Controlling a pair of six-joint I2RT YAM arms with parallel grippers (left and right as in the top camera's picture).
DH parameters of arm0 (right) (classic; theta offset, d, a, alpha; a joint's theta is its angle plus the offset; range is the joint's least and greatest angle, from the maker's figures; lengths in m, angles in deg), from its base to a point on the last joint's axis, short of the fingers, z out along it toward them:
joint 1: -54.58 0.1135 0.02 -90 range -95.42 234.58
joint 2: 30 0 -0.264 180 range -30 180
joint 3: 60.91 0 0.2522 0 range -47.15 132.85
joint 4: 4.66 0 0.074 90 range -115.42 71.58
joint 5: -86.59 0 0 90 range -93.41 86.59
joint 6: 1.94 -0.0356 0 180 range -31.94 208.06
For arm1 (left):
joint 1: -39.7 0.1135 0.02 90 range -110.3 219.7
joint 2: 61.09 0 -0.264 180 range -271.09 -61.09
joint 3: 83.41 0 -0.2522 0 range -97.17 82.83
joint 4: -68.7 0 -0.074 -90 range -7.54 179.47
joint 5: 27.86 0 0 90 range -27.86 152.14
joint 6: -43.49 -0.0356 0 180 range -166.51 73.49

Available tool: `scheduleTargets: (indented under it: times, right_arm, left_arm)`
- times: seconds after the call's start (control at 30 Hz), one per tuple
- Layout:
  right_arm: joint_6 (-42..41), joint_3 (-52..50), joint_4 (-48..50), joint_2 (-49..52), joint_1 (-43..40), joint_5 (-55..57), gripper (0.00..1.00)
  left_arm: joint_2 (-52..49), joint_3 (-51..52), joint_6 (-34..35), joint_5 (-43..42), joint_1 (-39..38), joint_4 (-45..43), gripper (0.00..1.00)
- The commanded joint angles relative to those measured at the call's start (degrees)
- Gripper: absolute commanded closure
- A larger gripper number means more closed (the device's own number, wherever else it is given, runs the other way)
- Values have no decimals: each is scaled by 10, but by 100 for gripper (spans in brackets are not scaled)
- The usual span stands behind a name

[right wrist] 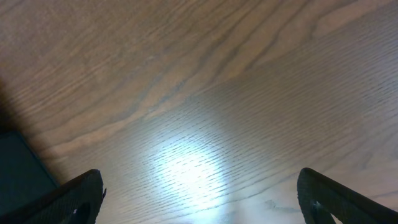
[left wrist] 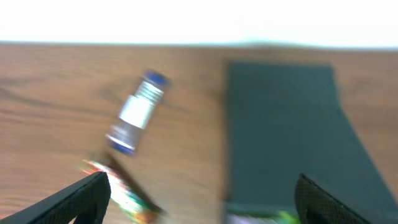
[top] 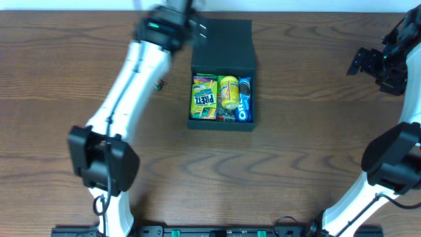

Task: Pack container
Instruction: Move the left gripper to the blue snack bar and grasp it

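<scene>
By the left gripper's (left wrist: 202, 186) left finger lie two loose things on the table (top: 79, 59): a bright wrapper (left wrist: 121, 196) just beside the fingertip, and beyond it a small blue-capped tube (left wrist: 137, 115), too blurred to name. The fingers stand wide apart with nothing between them.

Toward the right finger lies the flap lid (left wrist: 286, 137), flat and open. It stretches away from the fingertips, with its free edge at the far end and its hinge at the near end. The container (top: 221, 126) sits at that near end, its snack packets (top: 220, 97) side by side inside. It looks full, but picking up the loose items on the left is probably the next step. That means getting the fingers around one and carrying it over to the container. The table's far edge is near the lid, so room beyond the lid is tight, and the loose items on the left are what the left gripper goes for next.

The right gripper (right wrist: 199, 180) is well apart from the box, over bare wood, its fingers also spread and holding nothing. The left arm is much nearer.
</scene>
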State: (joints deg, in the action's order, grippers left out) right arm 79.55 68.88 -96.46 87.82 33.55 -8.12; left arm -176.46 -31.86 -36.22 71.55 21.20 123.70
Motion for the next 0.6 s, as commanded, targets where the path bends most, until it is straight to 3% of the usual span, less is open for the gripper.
scheduleTargets:
  times: [0.0, 0.17, 0.27, 0.57]
  right_arm:
    - [8, -3, 0, 3, -3, -2, 1]
    - [1, -3, -1, 3, -3, -3, 1]
    - [-9, -3, -4, 3, -3, -2, 1]
    - [-22, -3, -4, 3, -3, -2, 1]
  left_arm:
    - [-27, 2, -151, -96, 63, -13, 5]
    - [-86, 2, -274, -204, 148, -88, 4]
    - [-124, 2, -288, -248, 172, -121, 5]
    - [-216, 2, -320, -254, 177, -184, 5]
